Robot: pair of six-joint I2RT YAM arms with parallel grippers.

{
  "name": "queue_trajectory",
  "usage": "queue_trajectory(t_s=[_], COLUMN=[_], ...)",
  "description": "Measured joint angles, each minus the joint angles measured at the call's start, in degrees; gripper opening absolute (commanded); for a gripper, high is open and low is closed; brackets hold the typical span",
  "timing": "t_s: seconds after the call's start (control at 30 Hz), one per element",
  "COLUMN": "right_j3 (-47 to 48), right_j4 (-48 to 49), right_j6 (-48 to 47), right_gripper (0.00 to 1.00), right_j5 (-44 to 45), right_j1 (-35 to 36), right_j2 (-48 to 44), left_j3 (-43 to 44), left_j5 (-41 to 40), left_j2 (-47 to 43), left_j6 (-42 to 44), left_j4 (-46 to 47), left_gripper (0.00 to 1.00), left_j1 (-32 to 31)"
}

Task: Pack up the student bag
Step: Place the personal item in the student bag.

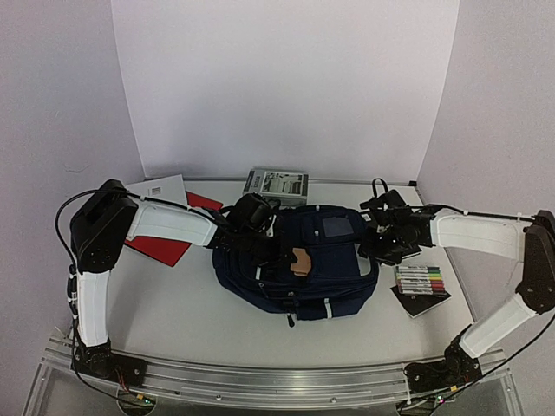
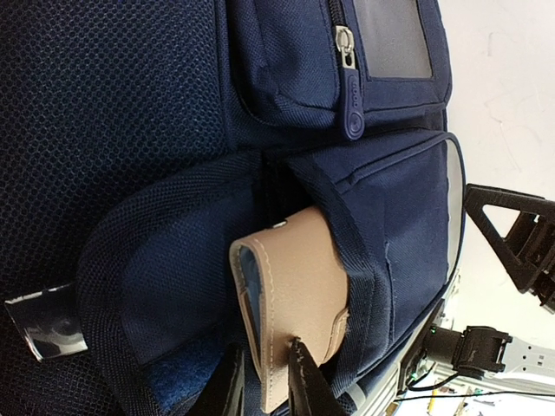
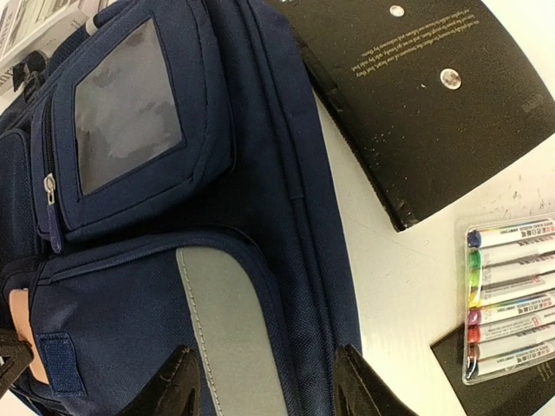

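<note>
The student bag [image 1: 325, 277] lies flat mid-table, navy with a grey stripe [image 3: 230, 329] and a clear window pocket [image 3: 126, 108]. A tan wallet [image 1: 301, 260] stands half out of a front pocket of the bag [image 2: 130, 130]. My left gripper [image 1: 282, 253] reaches in from the left. In its wrist view the left gripper [image 2: 264, 381] is shut on the near edge of the wallet [image 2: 299, 277], one finger on each side. My right gripper [image 1: 375, 243] hangs over the bag's right side. There the right gripper [image 3: 269, 390] is open, its fingers straddling the grey stripe and side seam.
A pack of coloured markers [image 1: 421, 279] lies right of the bag on a black sheet [image 1: 422, 303]. A black notebook [image 3: 425, 95] lies beside the bag [image 3: 130, 303]. A red folder [image 1: 169, 247] and white paper [image 1: 160, 188] are at back left, a grey book [image 1: 276, 184] behind the bag.
</note>
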Motion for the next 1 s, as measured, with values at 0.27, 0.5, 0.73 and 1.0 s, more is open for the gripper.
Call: queue_trajectory(t_s=[0.27,0.5,0.73,1.0], right_j3=[-1.1,-1.9,-2.1,-2.4], right_j4=[1.8,2.5,2.7,3.3], right_j6=[-0.1,-0.1,-0.1,0.1], right_gripper=[0.34,0.21,0.11,0.11], right_j5=[-2.1,-3.1,-4.1,-4.6], right_j1=[0.0,-0.3,-0.8,-0.8], right_j2=[0.4,0.8,0.8,0.8], left_j3=[1.8,3.4,6.8,8.6], left_j5=[0.7,1.9,3.7,5.3], left_j2=[1.5,3.2,6.7,9.0], left_j6=[0.2,-0.1,-0.6,-1.2], left_j4=[-0.5,-0.4,0.3,1.5], left_gripper=[0.13,0.09,0.07,0.13], left_j1=[0.0,0.0,-0.4,-1.0])
